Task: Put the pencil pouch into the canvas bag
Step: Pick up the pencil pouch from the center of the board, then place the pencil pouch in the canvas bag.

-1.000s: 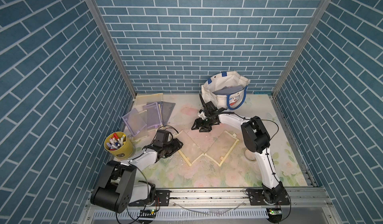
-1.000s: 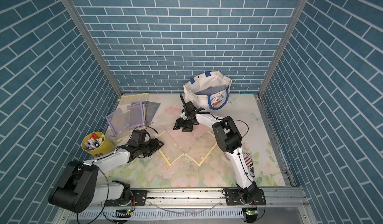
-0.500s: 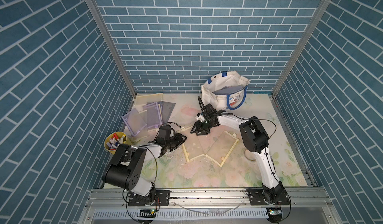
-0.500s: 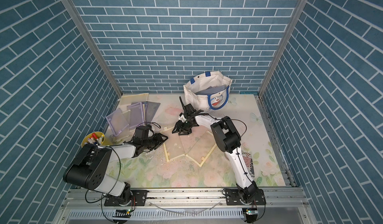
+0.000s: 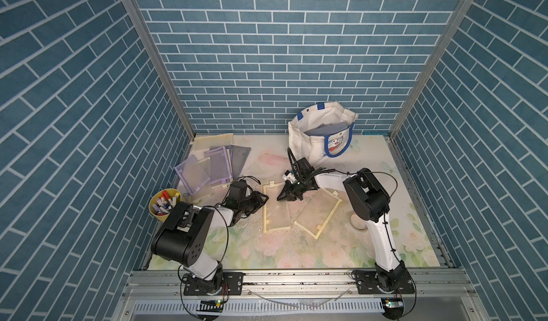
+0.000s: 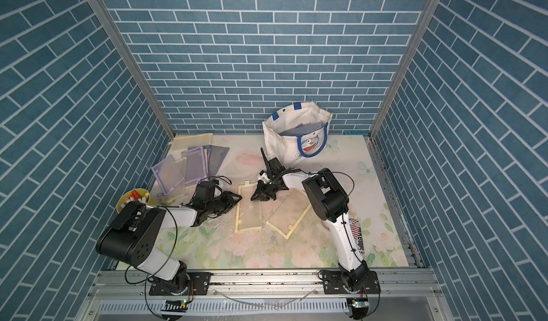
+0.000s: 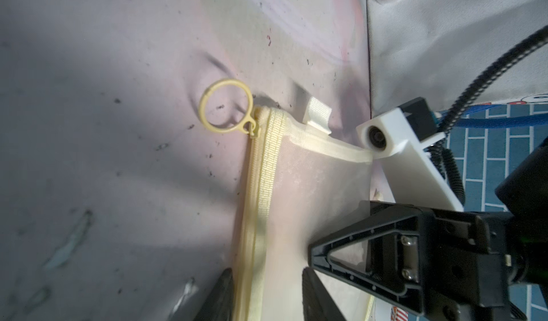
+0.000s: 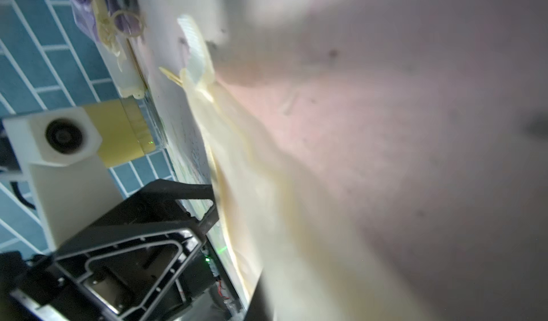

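The pencil pouch (image 5: 275, 212) (image 6: 249, 212) is a flat cream mesh pouch with a yellow zipper, lying mid-table. My left gripper (image 5: 264, 198) (image 6: 238, 198) is at its zipper edge. In the left wrist view that edge (image 7: 258, 215) runs between the fingers of the left gripper (image 7: 267, 278), which are open and apart. My right gripper (image 5: 281, 197) (image 6: 255, 197) is shut on the pouch's far right edge. In the right wrist view the mesh (image 8: 252, 171) bunches up to one dark finger (image 8: 261, 301). The canvas bag (image 5: 314, 144) (image 6: 284, 138) stands open behind, near the back wall.
A second cream pouch (image 5: 318, 212) lies just right of the first, not overlapping it. Several purple and cream pouches (image 5: 207, 171) are piled at the back left. A yellow cup of markers (image 5: 163, 205) stands by the left arm. A ring-shaped roll (image 5: 357, 223) lies beside the right arm.
My left arm has reached right to the pouch's zipper edge, its jaws narrowing. My right gripper has come down onto the pouch and shut. The pouch has turned and shifted slightly.
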Controlling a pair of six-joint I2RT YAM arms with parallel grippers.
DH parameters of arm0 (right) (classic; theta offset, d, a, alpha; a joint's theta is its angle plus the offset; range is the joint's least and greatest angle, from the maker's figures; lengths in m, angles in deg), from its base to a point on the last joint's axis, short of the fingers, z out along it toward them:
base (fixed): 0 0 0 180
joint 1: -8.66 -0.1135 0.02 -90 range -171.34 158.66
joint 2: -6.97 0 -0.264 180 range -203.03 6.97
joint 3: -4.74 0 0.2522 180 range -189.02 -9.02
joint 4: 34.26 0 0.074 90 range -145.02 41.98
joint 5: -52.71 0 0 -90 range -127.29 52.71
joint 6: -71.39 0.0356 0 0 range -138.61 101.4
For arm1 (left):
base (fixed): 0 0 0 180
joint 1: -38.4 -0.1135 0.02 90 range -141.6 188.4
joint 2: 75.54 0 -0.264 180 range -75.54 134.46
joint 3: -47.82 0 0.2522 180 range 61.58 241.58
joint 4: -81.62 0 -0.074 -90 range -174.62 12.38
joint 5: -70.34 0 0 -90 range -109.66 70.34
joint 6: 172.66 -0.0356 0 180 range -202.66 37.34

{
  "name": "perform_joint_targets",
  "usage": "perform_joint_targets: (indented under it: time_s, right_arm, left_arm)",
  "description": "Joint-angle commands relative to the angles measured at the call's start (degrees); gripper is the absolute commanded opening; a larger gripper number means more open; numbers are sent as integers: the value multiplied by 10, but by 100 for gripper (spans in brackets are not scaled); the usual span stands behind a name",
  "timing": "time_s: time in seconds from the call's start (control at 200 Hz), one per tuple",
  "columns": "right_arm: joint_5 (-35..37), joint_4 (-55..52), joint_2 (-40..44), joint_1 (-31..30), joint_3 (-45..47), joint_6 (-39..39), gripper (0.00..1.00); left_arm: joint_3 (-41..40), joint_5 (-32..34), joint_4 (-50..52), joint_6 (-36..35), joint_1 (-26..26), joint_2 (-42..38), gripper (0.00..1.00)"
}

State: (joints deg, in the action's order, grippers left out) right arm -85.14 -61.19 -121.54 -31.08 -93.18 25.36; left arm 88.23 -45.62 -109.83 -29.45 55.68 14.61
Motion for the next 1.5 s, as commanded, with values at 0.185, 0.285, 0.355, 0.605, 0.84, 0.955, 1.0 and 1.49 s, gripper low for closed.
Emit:
perform_joint_targets:
  time_s: [0.185,0.285,0.355,0.605,0.84,0.955,1.0,1.49]
  right_arm:
    - [34,-15,120,-1,20,-1,0]
    - [52,-48,168,2,2,-8,0]
    - [76,-81,200,8,-23,-13,0]
    - [145,-172,249,62,-175,2,0]
    - [182,-216,186,153,-402,38,0]
    - [179,-224,122,186,-520,57,0]
    - [188,-230,99,195,-562,65,0]
    - [263,-129,-28,268,-611,131,0]
  left_arm:
    - [5,65,239,-44,17,-107,62]
    - [35,102,317,-88,31,-178,75]
    - [55,127,358,-116,45,-219,85]
    - [93,202,417,-175,110,-282,99]
    - [130,292,448,-206,194,-258,99]
    - [162,325,463,-227,240,-243,99]
    - [173,338,471,-233,257,-237,99]
    - [232,362,465,-227,335,-184,99]
